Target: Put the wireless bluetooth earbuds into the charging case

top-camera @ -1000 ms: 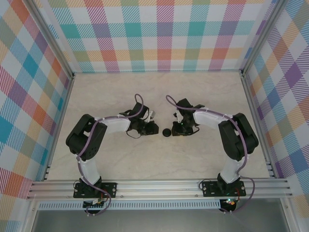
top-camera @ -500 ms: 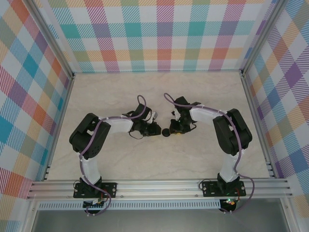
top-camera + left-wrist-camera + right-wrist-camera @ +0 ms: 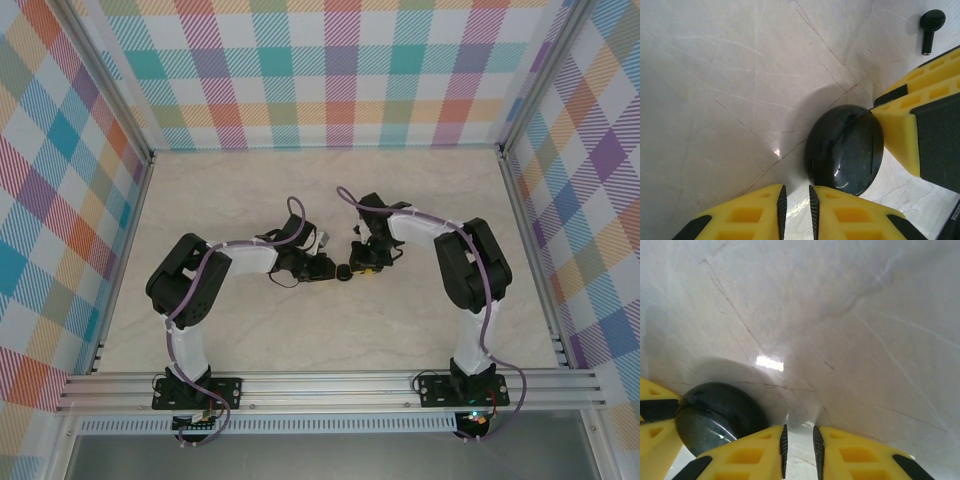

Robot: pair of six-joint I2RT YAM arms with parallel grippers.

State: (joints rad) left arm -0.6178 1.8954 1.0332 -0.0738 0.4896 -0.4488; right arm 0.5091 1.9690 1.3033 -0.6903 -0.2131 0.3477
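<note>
left claw (image 3: 796, 194) and right claw (image 3: 799, 434) both slightly open and empty, i see, flanking the black case (image 3: 845, 149); an earbud (image 3: 931, 22) lies on the tabletop (image 3: 715, 75).

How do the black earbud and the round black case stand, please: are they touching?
Apart. The left wrist view shows the black earbud lying clear of the round black case, with bare table between them.

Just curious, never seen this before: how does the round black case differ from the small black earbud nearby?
The case is far bigger than the earbud. The case is a smooth glossy dome; the earbud has a round head and thin stem. A yellow tool finger touches the case; the earbud lies apart. Both are black, on the table.
</note>
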